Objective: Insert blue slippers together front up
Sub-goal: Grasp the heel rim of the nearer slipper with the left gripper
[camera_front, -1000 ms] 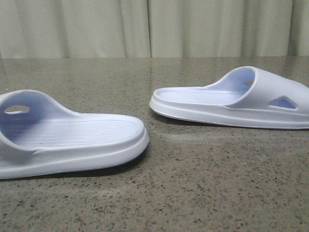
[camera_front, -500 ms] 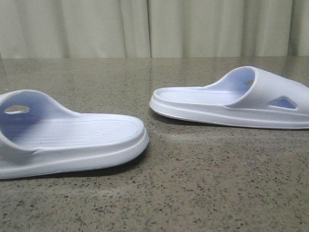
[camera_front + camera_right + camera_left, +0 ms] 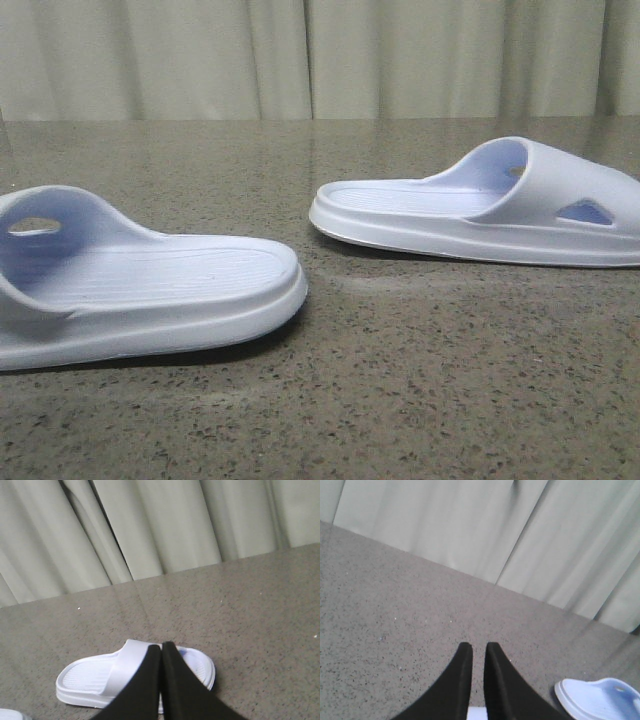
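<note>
Front view shows both slippers lying soles down and well apart on the speckled surface (image 3: 400, 380): the left slipper (image 3: 150, 285) near the camera at the left edge, the right slipper (image 3: 480, 210) farther back with its strap at the right. Neither arm shows here. Left gripper (image 3: 474, 652) hangs over bare surface, fingers a narrow gap apart and empty, the other slipper's end just in its corner; right gripper (image 3: 161, 652) is pressed closed with nothing between the fingers, poised above the right slipper. Nothing is grasped yet — the task looks to be at its opening reach. Next, each gripper likely must part its fingers, descend and take a slipper — probably by strap or sole edge — before nesting them
</note>
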{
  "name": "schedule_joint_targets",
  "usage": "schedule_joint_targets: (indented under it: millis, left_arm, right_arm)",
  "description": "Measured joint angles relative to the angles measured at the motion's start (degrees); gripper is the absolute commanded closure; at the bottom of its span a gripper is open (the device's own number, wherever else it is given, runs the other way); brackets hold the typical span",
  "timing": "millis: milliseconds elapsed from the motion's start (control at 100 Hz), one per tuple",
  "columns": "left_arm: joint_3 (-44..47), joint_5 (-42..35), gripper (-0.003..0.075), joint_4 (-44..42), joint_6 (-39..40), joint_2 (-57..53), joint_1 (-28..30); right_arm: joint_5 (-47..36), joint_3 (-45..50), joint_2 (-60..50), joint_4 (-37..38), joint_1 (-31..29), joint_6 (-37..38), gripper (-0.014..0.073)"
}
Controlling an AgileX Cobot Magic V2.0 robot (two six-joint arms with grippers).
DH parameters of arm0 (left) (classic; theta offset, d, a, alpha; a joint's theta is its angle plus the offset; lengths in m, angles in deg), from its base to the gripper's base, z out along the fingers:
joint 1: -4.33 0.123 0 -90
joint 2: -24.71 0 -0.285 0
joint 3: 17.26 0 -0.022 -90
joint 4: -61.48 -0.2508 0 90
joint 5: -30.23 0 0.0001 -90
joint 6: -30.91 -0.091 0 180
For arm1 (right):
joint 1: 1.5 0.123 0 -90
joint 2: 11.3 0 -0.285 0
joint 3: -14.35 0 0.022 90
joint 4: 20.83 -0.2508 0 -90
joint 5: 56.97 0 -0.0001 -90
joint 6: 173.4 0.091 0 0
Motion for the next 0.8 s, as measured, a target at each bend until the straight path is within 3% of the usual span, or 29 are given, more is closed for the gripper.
schedule_joint_targets:
  millis: [240,340,460,570,700,800]
  left_arm:
    - [-1.3,2.5,0.0703,2.9,0.0,4.0,0.0]
    - [-1.3,2.6,0.0686,3.4,0.0,4.1,0.0]
    - [-1.3,2.6,0.0562,3.6,0.0,4.1,0.0]
    - [-1.3,2.7,0.0378,3.7,0.0,4.1,0.0]
    - [-1.3,2.7,0.0203,3.7,0.0,4.1,0.0]
    - [-1.3,2.8,0.019,3.8,0.0,4.1,0.0]
  right_arm:
    - [3.4,-1.6,4.7,-4.6,0.0,0.0,0.0661]
    - [3.8,-1.6,5.4,-5.0,0.0,0.0,0.0572]
    - [3.9,-1.6,5.5,-5.8,0.0,0.0,0.037]
    - [3.9,-1.6,5.5,-6.2,0.0,0.0,0.0206]
    - [3.2,-1.6,5.6,-6.2,0.0,0.0,0.018]
    - [1.6,-1.6,5.6,-6.3,0.0,0.0,0.018]
